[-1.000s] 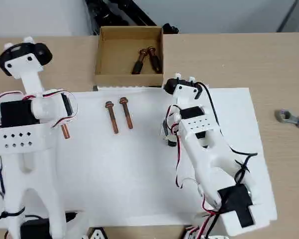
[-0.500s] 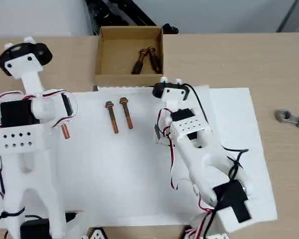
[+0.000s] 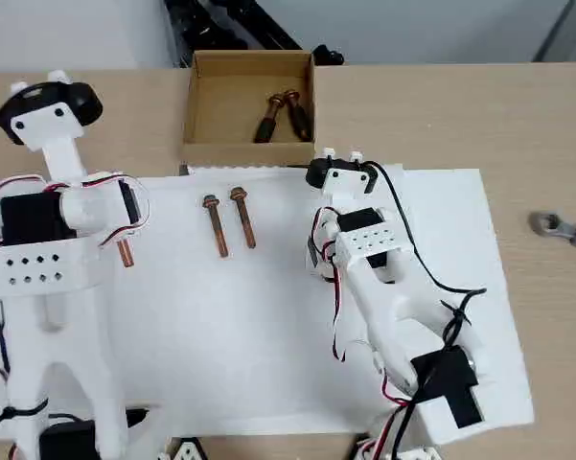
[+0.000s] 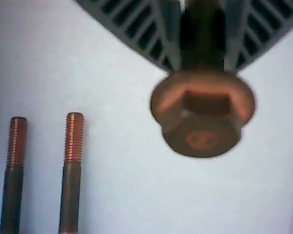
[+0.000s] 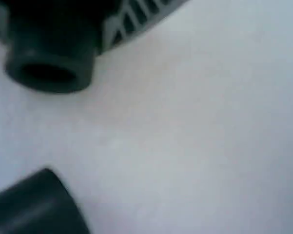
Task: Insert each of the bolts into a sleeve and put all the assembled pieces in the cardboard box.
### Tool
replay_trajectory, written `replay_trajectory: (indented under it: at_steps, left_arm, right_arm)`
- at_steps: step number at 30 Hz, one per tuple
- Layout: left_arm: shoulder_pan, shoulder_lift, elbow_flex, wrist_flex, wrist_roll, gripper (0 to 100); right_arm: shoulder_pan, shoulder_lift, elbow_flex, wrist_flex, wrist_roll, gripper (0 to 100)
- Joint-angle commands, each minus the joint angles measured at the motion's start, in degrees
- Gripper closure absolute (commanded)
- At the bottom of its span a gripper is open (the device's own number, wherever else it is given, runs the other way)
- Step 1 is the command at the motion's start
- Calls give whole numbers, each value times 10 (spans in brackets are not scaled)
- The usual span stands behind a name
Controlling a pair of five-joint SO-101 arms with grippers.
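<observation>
Gripping a copper bolt [image 4: 202, 114] by its shank, the left gripper [image 3: 125, 238] is clamped tight, left of the cardboard box [image 3: 199, 105] and nearer the arm bases. The stamp on the bolt's head is too blurred to read. The right gripper [image 3: 318, 257], off the box's near right corner, pinches a black sleeve [image 5: 48, 68]. Two loose bolts [image 3: 216, 226] lie just before the box, and two assembled pieces [image 3: 280, 115] rest inside.

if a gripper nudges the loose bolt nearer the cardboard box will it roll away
Likely rolls: the bolt has a round shank and lies flat on the white sheet. Its wider head would probably curve its path. It looks metal, so stiff and weighty.
</observation>
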Motion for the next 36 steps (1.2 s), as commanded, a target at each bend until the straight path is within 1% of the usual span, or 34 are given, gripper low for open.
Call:
replay_trajectory:
  at_steps: [1,4,6,11,17,19,23,27,29,31,33,36]
  left_arm:
    - [-4,-25,-3,-13,-4,994]
    - [-4,-25,-3,-16,-6,994]
    - [-4,-25,-4,-25,-6,994]
    - [-4,-25,-4,-30,-6,994]
    - [-4,-25,-4,-30,-7,994]
    - [-4,-25,-4,-32,-7,994]
    - [-1,-25,-4,-61,-6,994]
    - [0,-25,-4,-120,-6,994]
    - [4,-25,-5,-160,-5,994]
    - [23,-25,-9,-200,-5,994]
    - [55,-25,-22,-235,-4,995]
    - [113,-25,-42,-284,-4,995]
  right_arm:
    - [-6,17,5,4,20,997]
    - [-6,7,5,5,74,997]
    - [-6,-20,5,5,89,997]
    - [27,-179,5,5,147,997]
    - [59,-444,8,15,150,997]
    - [63,-528,9,32,150,997]
    - [61,-665,33,85,150,997]
    - [61,-766,127,98,150,997]
    - [58,-803,185,72,151,996]
    - [30,-817,239,1,175,996]
    - [-6,-811,290,-73,209,996]
    - [-55,-782,367,-179,224,997]
